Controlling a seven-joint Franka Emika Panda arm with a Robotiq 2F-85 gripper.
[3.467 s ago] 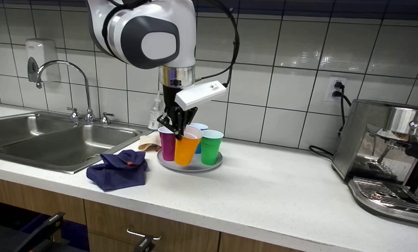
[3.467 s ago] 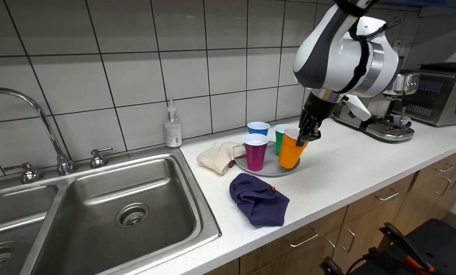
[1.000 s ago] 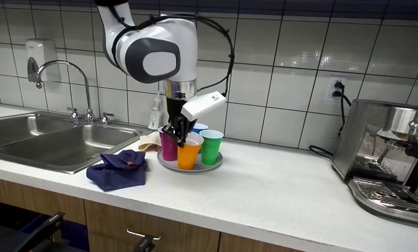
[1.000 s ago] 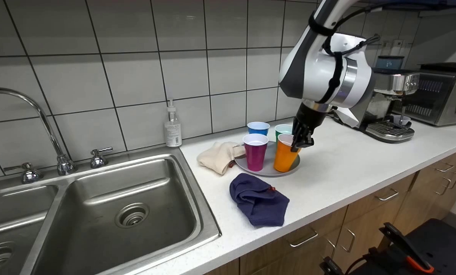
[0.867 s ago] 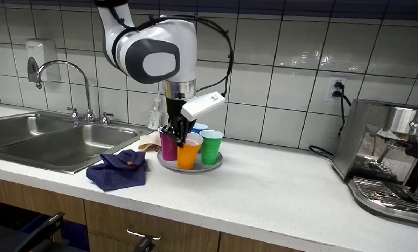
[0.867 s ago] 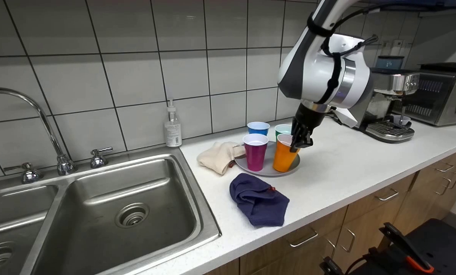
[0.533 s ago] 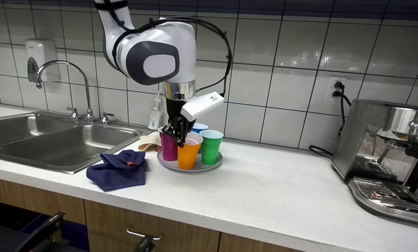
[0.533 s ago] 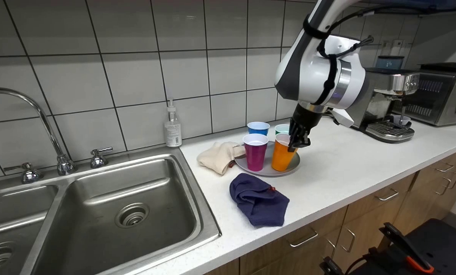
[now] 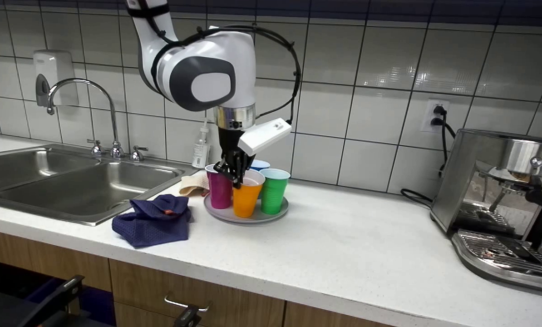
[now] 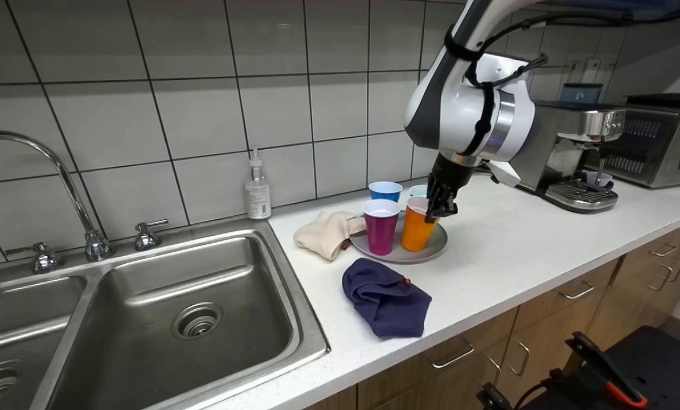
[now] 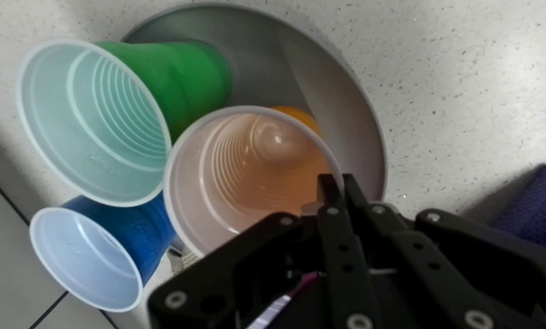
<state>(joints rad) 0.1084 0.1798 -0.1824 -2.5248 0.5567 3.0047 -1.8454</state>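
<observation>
My gripper (image 9: 237, 182) is shut on the near rim of an orange cup (image 9: 247, 200). In the wrist view one finger of the gripper (image 11: 342, 185) is inside the orange cup (image 11: 264, 183) and the other outside. The cup leans slightly and is over the grey plate (image 10: 408, 259); whether its base touches, I cannot tell. A purple cup (image 10: 381, 233) stands close beside it, partly behind the gripper in an exterior view. On the other side is a green cup (image 11: 181, 77), its rim close to the orange one. A blue cup (image 11: 140, 233) stands behind, partly hidden.
A navy cloth (image 9: 153, 221) lies in front of the plate, near the steel sink (image 10: 311, 336). A beige cloth (image 10: 324, 233) and a soap bottle (image 10: 258, 196) are by the wall. A coffee machine (image 9: 480, 181) stands farther along the counter.
The orange cup was more tilted several seconds ago and is more upright now. Over the last second gripper and cup shift slightly toward the purple cup. The other cups have not moved.
</observation>
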